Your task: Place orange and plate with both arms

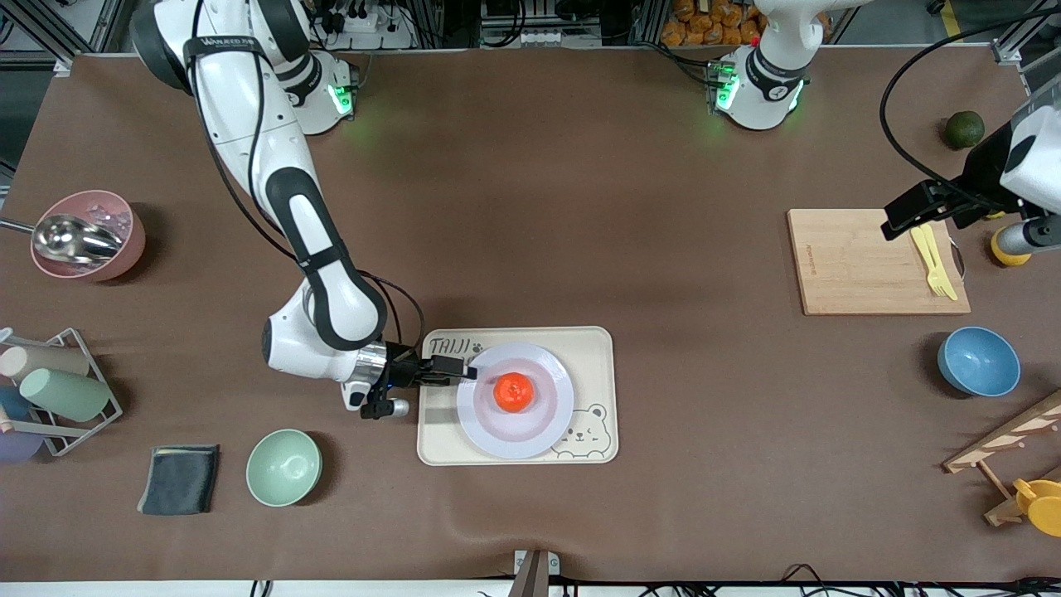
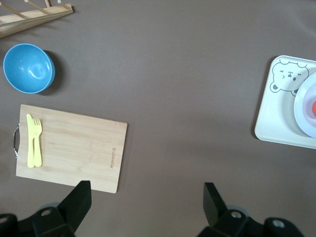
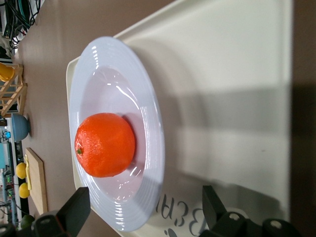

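The orange [image 1: 512, 391] lies in the middle of the lavender-white plate [image 1: 514, 438], which rests on the cream bear tray [image 1: 597, 348]. My right gripper [image 1: 462, 370] is open at the plate's edge toward the right arm's end. In the right wrist view the orange [image 3: 104, 144] and plate [image 3: 150, 128] fill only the left part of the frame, and the plate's rim lies between the open fingers of my right gripper [image 3: 143, 202]. My left gripper [image 1: 903, 217] is open and empty over the wooden cutting board [image 1: 862, 265]. It also shows in the left wrist view [image 2: 145, 197], where the plate [image 2: 303, 103] is cut by the frame edge.
A yellow fork and knife [image 1: 934, 261] lie on the cutting board. A blue bowl [image 1: 978, 361], a dark green fruit [image 1: 964, 129] and a wooden rack [image 1: 1007, 439] are at the left arm's end. A mint-green bowl [image 1: 283, 467], dark cloth [image 1: 178, 478], cup rack [image 1: 50, 390] and pink bowl [image 1: 87, 235] are at the right arm's end.
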